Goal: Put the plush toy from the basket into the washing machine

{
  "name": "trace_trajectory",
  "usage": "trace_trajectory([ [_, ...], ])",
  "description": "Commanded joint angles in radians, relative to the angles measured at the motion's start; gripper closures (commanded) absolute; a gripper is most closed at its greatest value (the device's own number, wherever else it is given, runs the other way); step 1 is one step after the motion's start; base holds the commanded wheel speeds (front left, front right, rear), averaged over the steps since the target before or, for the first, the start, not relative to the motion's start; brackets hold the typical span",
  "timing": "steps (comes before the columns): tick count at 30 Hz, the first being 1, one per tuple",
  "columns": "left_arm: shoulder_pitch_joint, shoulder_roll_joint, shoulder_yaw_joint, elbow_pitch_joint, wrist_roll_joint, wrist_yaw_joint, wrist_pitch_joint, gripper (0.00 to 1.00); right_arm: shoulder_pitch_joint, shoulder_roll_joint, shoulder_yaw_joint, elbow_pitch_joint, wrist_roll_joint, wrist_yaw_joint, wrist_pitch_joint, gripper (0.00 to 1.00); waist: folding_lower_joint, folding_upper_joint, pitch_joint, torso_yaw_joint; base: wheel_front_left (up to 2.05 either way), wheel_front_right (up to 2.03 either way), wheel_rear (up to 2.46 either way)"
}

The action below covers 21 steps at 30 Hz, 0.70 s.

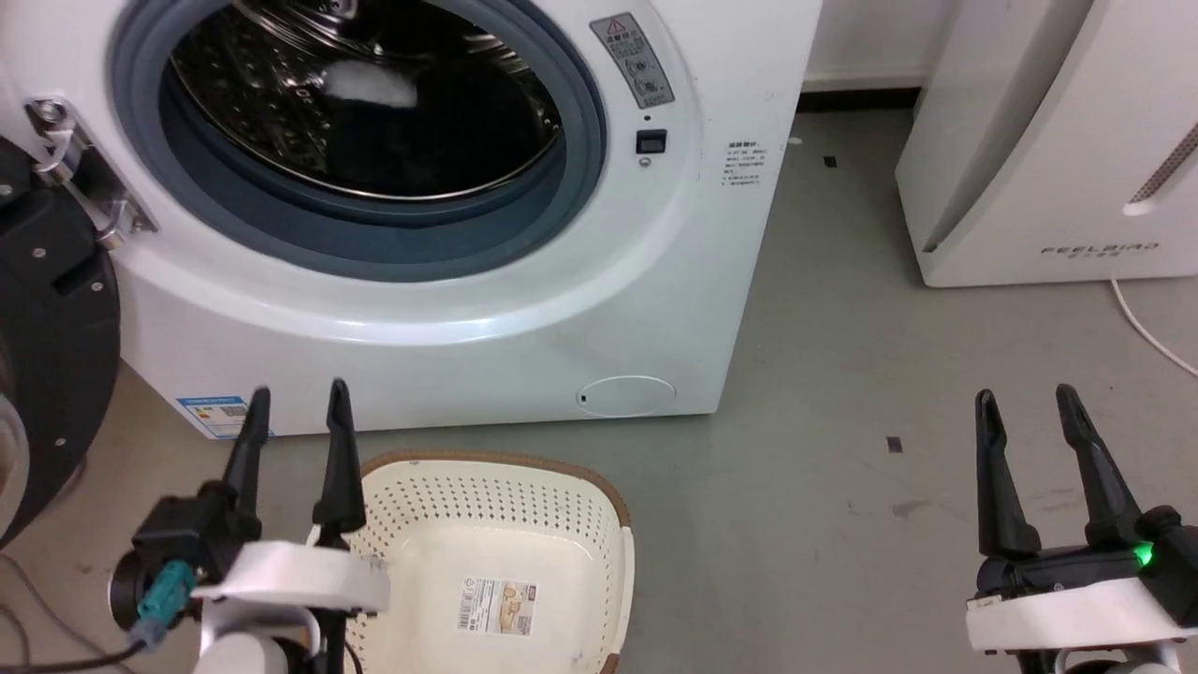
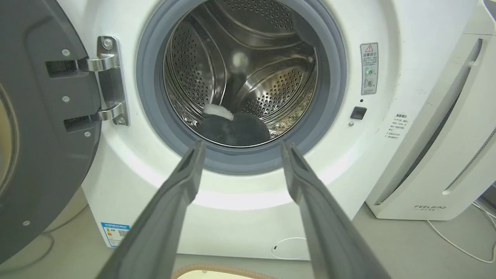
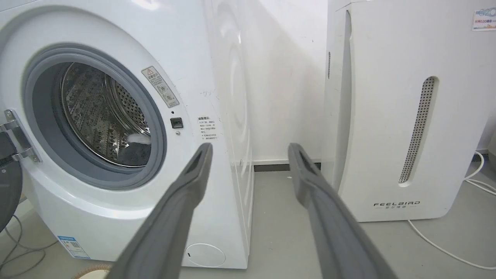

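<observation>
Lying low at the front of the drum (image 2: 271,85): the plush toy (image 2: 234,130), a fuzzy black mass with a white patch on top. It is inside the washing machine (image 1: 468,309), just behind the grey rubber seal (image 2: 155,116). The drum is shiny perforated steel.

My left gripper (image 1: 299,393) has its fingers spread apart, gripping and touching nothing. It hangs over the near-left rim of the basket (image 1: 524,463), pointing at the drum mouth. My right gripper (image 1: 1025,395) is likewise spread, over grey floor (image 1: 842,374), well apart from the basket.

The basket is cream perforated plastic, rounded, with a brown rim and a paper label (image 1: 498,606) on its inner bottom. It sits on the floor just before the washing machine.

The round black-framed door (image 2: 35,135) stands open at my left on a metal hinge (image 2: 110,81). A white FEELBIRD appliance (image 1: 1048,168) stands right of the machine, with a white cable (image 1: 1146,328) beside it.
</observation>
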Motion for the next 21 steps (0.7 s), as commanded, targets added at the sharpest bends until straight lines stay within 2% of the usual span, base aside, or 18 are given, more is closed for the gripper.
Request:
trace_trajectory([
  [1,0.02,-0.011,0.007,-0.006,0.008,0.003,-0.005,0.0,0.016,0.0,0.001,0.005,0.007,-0.001,-0.005,0.0,0.0003,-0.0001,-0.009,0.006,0.0,0.0,0.0],
  [9,0.09,-0.042,0.009,-0.002,0.069,-0.028,-0.005,0.0,0.029,0.0,0.008,0.024,0.012,-0.001,-0.005,0.0,0.0003,-0.0001,-0.023,0.01,0.0,0.0,0.0],
  [16,0.106,-0.06,0.028,0.005,0.09,-0.039,-0.005,0.0,0.035,0.0,0.012,0.032,0.015,-0.001,-0.005,0.0,0.0003,-0.0001,-0.031,0.008,0.0,0.0,0.0],
  [17,0.093,-0.061,0.025,0.004,0.083,-0.036,0.001,1.0,0.017,0.0,0.01,0.03,0.006,0.0,0.0,1.0,0.0003,-0.0001,-0.031,0.008,0.0,0.0,0.0],
  [21,0.093,-0.061,0.025,0.003,0.083,-0.036,0.002,1.0,0.016,0.0,0.009,0.03,0.002,0.0,0.001,1.0,0.0003,-0.0001,-0.032,0.008,0.0,0.0,0.0],
])
